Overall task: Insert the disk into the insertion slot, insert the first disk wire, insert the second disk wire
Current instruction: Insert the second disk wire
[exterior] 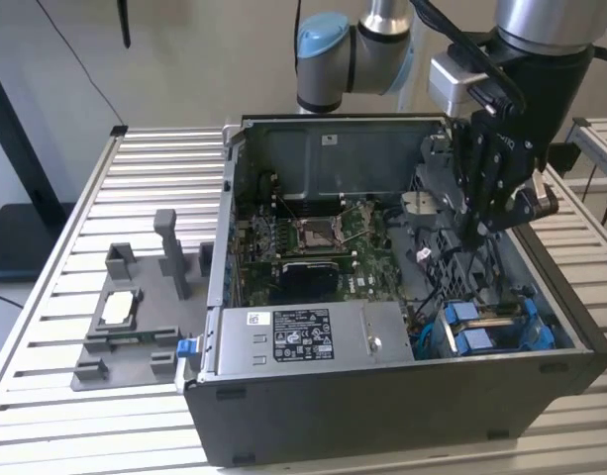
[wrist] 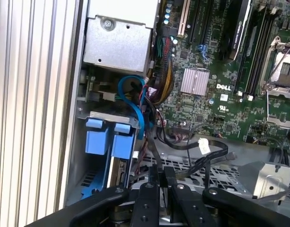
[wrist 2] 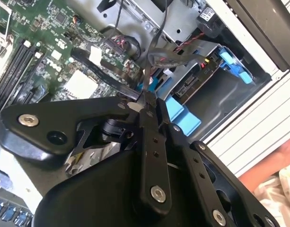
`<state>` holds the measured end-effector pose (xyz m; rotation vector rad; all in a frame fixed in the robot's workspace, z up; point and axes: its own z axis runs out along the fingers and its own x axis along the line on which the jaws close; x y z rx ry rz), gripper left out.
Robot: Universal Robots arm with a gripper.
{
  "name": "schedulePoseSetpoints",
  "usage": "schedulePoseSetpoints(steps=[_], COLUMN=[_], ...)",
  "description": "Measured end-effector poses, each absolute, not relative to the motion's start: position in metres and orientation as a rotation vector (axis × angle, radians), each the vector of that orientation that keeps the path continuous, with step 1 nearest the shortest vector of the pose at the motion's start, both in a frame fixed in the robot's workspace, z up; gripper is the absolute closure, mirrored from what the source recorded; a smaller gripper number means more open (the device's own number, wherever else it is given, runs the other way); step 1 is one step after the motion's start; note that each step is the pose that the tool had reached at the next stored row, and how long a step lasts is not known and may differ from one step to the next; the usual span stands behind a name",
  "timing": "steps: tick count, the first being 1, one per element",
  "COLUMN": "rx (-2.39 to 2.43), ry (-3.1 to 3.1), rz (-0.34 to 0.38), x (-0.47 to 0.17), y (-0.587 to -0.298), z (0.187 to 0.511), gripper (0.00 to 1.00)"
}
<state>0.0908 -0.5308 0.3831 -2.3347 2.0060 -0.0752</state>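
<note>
Arm [exterior: 354, 47] reaches in from behind the computer case [exterior: 382, 421]. Its wrist [exterior: 541, 59] sits above the case's open top, at the exterior view's right, and points roughly straight down. The gripper [exterior: 478, 236] is inside the case, low among the cabling. In both wrist views the fingers [wrist: 169, 176] [wrist 2: 149, 123] are pressed together (no visible gap), pinching a thin black wire [wrist: 152, 149] at the tips.
</note>
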Motion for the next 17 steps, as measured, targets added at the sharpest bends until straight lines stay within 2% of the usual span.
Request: schedulePoseSetpoints(steps=[17], rx=[-2.342], ry=[2.014], rz=[0.013], x=[0.112], y=[-0.556], z=[0.375], gripper=[0.84])
